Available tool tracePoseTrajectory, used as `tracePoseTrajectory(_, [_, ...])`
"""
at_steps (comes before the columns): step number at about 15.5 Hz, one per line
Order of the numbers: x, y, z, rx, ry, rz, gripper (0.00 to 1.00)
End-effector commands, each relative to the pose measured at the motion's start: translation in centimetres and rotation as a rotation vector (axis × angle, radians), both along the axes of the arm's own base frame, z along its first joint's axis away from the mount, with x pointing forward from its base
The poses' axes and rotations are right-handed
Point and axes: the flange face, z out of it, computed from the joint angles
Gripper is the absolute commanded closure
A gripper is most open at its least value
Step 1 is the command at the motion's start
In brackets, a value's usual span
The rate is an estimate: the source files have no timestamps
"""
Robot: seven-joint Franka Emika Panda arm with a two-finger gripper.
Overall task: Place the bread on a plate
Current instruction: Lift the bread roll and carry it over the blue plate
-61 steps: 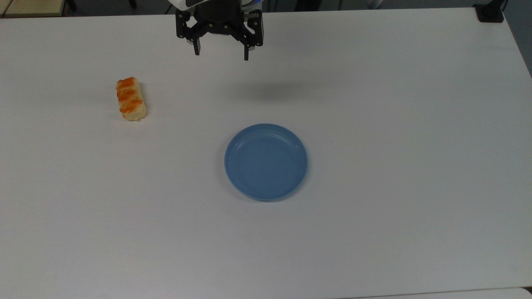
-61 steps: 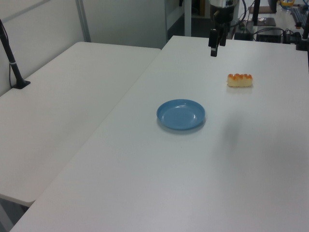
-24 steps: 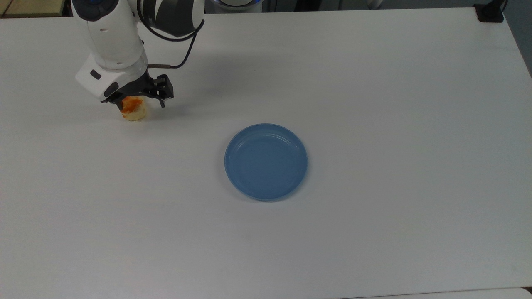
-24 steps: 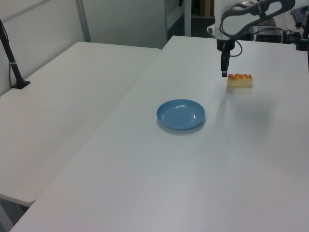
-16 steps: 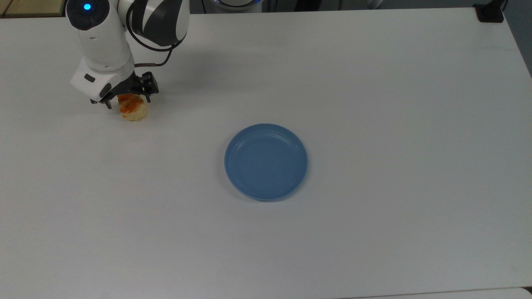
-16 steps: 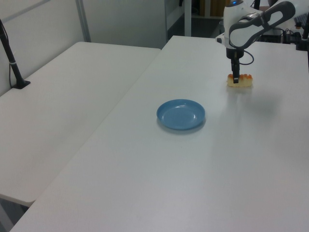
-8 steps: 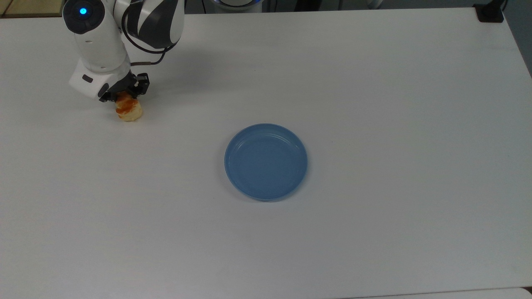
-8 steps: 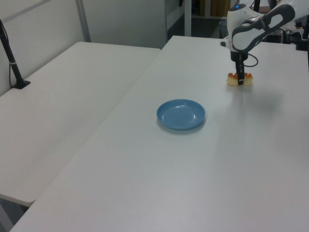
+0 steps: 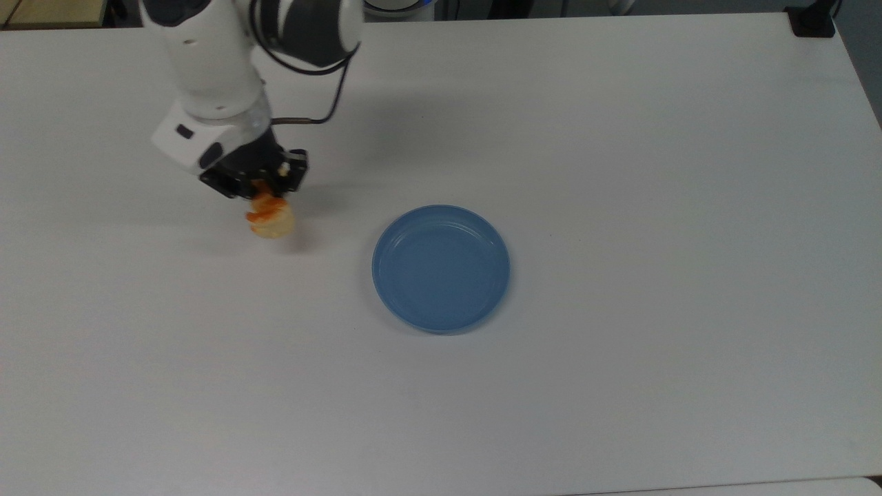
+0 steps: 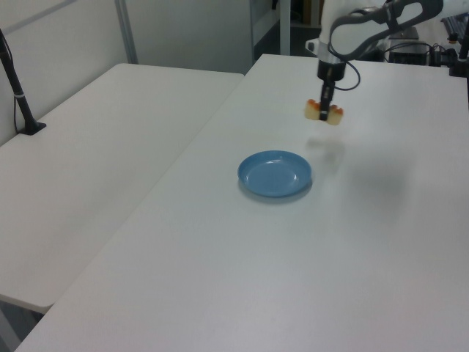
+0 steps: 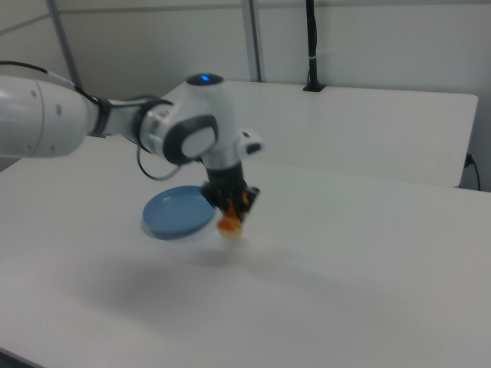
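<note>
White table (image 9: 620,138): blue plate (image 9: 441,269) resting flat near centre, on bare surface.

The white table (image 9: 620,138) was viewed from overhead in the top view, and obliquely from opposite sides in the left view and right view; the round blue plastic plate (image 9: 441,269) was shared.

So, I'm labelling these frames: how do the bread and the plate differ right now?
The bread hangs above the table in the shut gripper; the plate lies flat on the table. The bread is small, cream and orange; the plate is wider, round and plain blue.
</note>
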Motion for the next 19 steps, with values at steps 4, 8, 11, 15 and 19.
tracePoseTrajectory(4, [3.6,15.0,2.6,0.09,-0.045,-0.11,0.6])
tracePoseTrajectory(8, [5.4,20.4,0.0,0.08,-0.032,-0.139,0.58])
tracePoseTrajectory(11, [6.6,21.7,-1.9,0.073,-0.07,-0.155,0.49])
tracePoseTrajectory(15, [6.9,23.0,-4.0,0.061,-0.083,-0.164,0.11])
tracePoseTrajectory(19, [6.9,23.3,-3.7,0.01,-0.093,-0.125,0.0])
